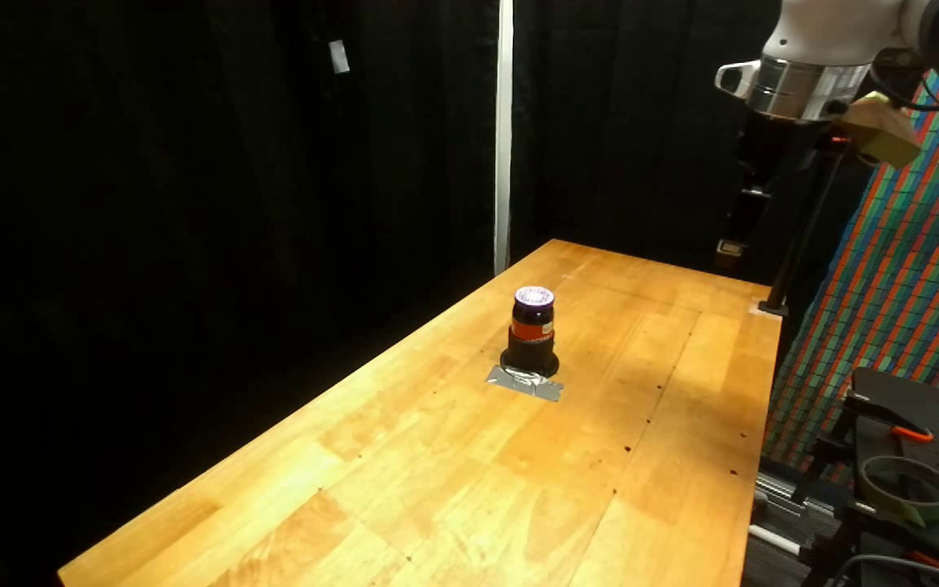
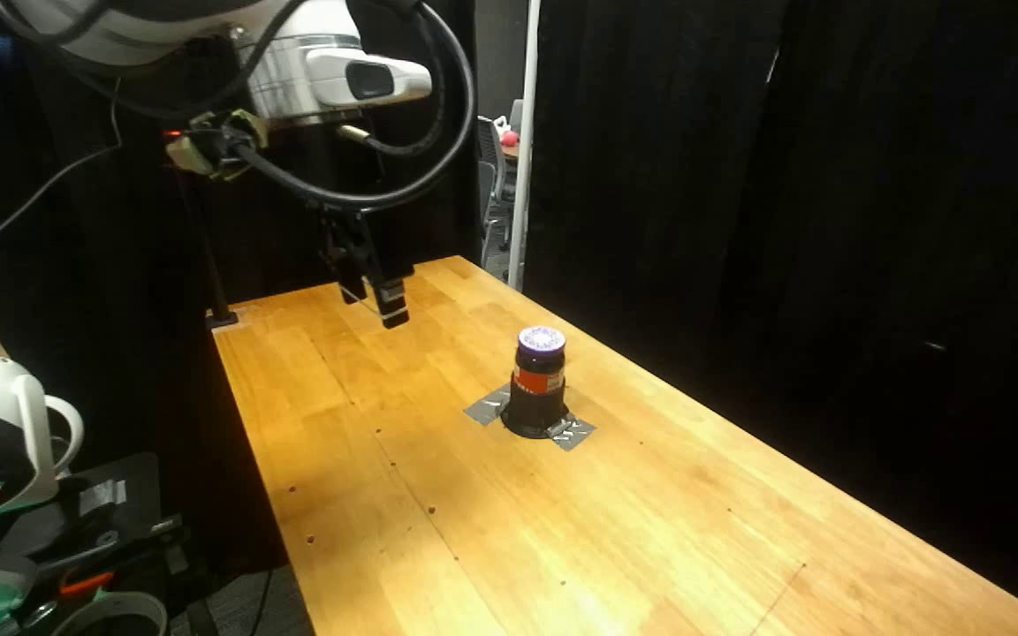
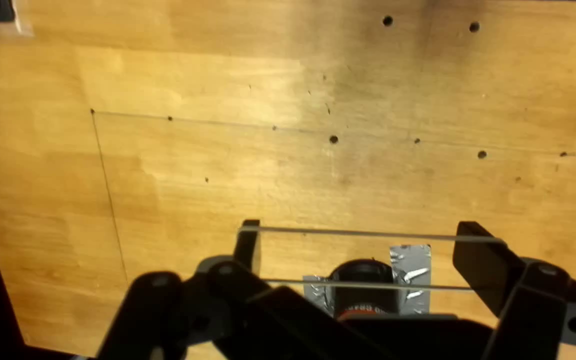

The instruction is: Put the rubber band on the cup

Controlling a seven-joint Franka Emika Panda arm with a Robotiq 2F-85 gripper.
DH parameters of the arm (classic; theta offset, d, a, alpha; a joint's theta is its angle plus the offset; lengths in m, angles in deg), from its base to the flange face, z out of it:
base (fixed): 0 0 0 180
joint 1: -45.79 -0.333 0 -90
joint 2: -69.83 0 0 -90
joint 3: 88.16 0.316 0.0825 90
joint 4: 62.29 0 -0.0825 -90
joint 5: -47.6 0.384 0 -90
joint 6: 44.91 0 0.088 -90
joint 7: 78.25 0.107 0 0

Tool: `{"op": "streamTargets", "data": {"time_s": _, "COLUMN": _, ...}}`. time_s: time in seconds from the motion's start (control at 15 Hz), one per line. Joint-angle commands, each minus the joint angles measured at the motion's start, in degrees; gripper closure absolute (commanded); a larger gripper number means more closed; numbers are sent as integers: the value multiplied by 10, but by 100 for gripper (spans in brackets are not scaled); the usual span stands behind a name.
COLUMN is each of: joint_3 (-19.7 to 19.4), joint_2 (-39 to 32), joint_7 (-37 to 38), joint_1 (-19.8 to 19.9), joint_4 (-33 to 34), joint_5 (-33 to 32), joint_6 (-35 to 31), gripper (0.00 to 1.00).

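Observation:
The cup is a dark upright cylinder with an orange-red stripe and a pale top. It stands on the wooden table in both exterior views. In the wrist view the cup shows at the bottom, partly hidden by the gripper. My gripper is open, with its fingers wide apart. The rubber band is stretched around both fingers as two pale strands, one crossing the view of the cup. In an exterior view the gripper hangs above the table, apart from the cup and towards the table's far end.
Grey tape lies on the table at the cup's base. A dark pole stands at the table's corner. Black curtains hang along the table's long side. A dark side stand with a tape roll is beside the table.

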Motion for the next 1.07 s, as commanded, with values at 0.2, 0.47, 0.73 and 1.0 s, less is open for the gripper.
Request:
{"op": "streamTargets", "data": {"time_s": 0.2, "joint_3": 12, "joint_2": -192, "joint_7": 29, "joint_1": -5, "joint_4": 149, "joint_5": -24, "joint_6": -106, "gripper": 0}}
{"op": "streamTargets", "data": {"time_s": 0.47, "joint_3": -3, "joint_2": -278, "joint_7": 51, "joint_1": -15, "joint_4": 215, "joint_5": -44, "joint_6": -152, "gripper": 0}}
{"op": "streamTargets", "data": {"time_s": 0.73, "joint_3": -28, "joint_2": -345, "joint_7": 72, "joint_1": -33, "joint_4": 268, "joint_5": -50, "joint_6": -182, "gripper": 0}}
{"op": "streamTargets", "data": {"time_s": 1.0, "joint_3": -67, "joint_2": -397, "joint_7": 115, "joint_1": -64, "joint_4": 307, "joint_5": -78, "joint_6": -213, "gripper": 0}}
